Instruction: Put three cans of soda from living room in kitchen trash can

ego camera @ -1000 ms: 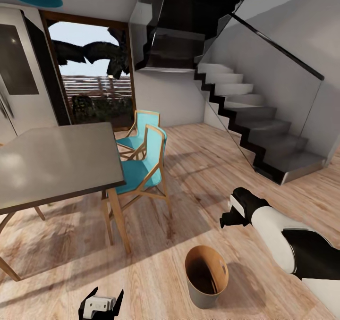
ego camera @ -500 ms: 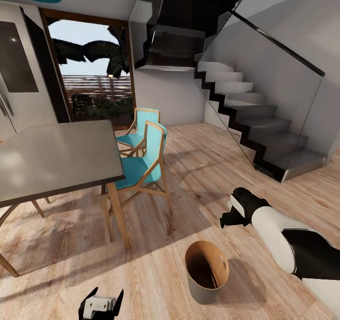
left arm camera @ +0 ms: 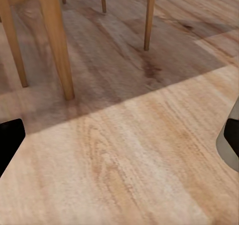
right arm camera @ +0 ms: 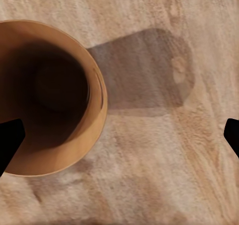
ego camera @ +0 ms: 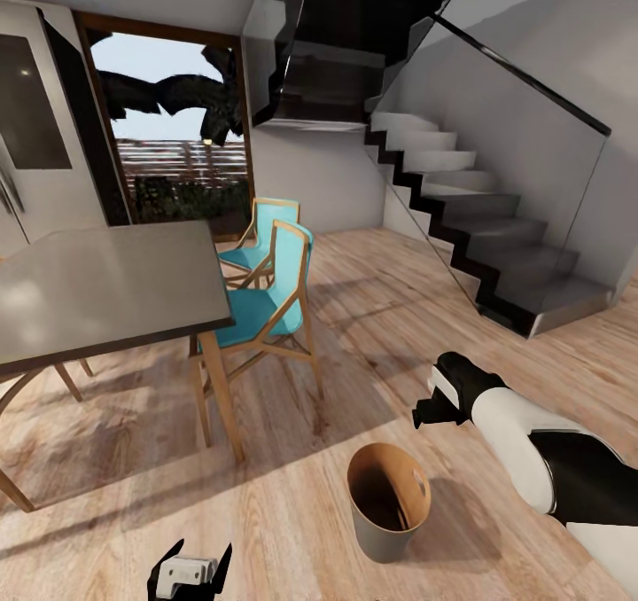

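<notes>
Trouble ahead: your right hand (ego camera: 424,413), fingers apart and empty, hangs beside the grey tapered bin (ego camera: 387,501) at lower centre; clip its rim and it tips. Left hand (ego camera: 190,568) also open.

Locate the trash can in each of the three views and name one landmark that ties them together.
Head view: the trash can stands on the floor low and right of centre, below the right gripper.
Left wrist view: a grey sliver of its wall sits at the right edge.
Right wrist view: its coppery inside takes up the left half, seen from above.
Shared landmark: the light wood plank floor under the bin.
</notes>
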Robot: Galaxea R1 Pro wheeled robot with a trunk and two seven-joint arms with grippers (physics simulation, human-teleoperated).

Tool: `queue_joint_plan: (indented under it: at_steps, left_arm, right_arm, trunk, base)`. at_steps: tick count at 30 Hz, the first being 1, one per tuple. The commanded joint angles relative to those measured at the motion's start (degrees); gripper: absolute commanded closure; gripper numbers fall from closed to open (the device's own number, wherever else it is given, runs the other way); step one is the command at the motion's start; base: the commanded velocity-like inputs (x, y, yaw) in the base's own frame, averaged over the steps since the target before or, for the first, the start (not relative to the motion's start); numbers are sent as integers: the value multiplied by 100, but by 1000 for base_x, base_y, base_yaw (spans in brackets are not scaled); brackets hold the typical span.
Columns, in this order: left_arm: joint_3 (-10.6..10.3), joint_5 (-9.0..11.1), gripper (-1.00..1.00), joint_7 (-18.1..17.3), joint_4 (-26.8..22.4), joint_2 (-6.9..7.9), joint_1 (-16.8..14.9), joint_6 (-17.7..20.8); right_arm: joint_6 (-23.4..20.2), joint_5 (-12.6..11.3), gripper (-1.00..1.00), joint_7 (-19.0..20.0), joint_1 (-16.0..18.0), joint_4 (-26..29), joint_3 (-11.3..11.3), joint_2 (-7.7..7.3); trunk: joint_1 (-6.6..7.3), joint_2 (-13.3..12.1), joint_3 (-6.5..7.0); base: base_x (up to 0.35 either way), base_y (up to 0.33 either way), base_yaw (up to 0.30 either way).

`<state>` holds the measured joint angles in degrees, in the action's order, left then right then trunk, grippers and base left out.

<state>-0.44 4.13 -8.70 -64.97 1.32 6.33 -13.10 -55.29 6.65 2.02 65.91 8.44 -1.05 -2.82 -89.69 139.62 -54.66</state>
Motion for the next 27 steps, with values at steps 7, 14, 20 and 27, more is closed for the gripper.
queue_joint_plan:
  at_steps: [7,14,20,27]
  left_arm:
    - [0,0,-100,0,-3,0,0,0]
    - [0,0,-100,0,1,0,0,0]
    - [0,-5,-100,0,1,0,0,0]
    - [0,-8,-100,0,2,0,0,0]
  right_arm:
    - [1,3,-100,0,0,0,-4,0]
    - [1,3,-100,0,0,0,-9,1]
    - [1,3,-100,0,0,0,-9,1]
    - [1,3,-100,0,0,0,-16,1]
  trunk:
    - [-154,282,-126]
    - [-211,369,-273]
    - [-227,377,-406]
    - [-245,386,-561]
  base:
    - [0,0,0]
    - [0,0,0]
    - [0,0,0]
    - [0,0,0]
